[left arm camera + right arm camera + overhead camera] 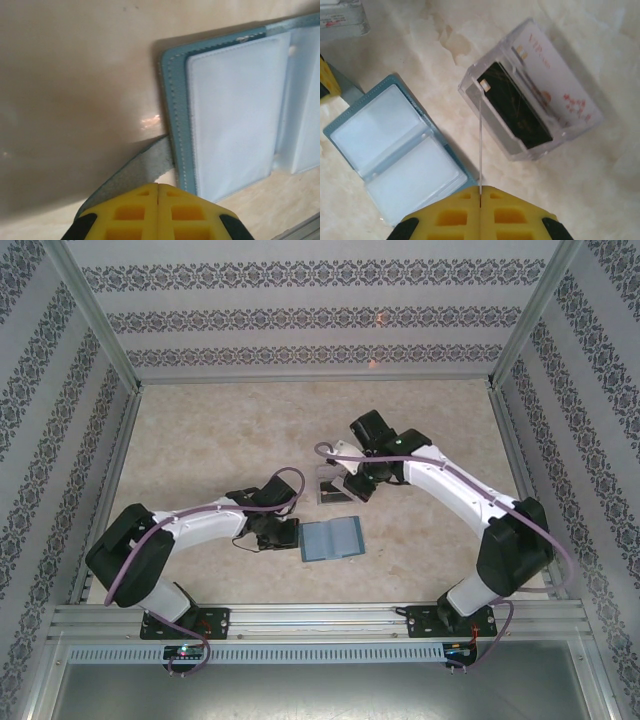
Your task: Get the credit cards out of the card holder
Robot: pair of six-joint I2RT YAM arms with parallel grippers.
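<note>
The pale marbled tabletop (220, 440) carries two things. An open teal card holder (332, 538) lies flat just beside the left claw (283, 533), its grey tab (135, 172) reaching that claw's tips. A clear plastic tray (470, 92) rests near the right claw (480, 189), ahead of its tips.

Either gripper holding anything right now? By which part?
Left gripper is shut on nothing, above the card holder's grey tab. Right gripper pinches a credit card, seen edge-on, by its near edge.

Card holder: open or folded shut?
Open, spread flat: the card holder shows both pale inner pockets side by side, facing up, teal cover underneath.
</note>
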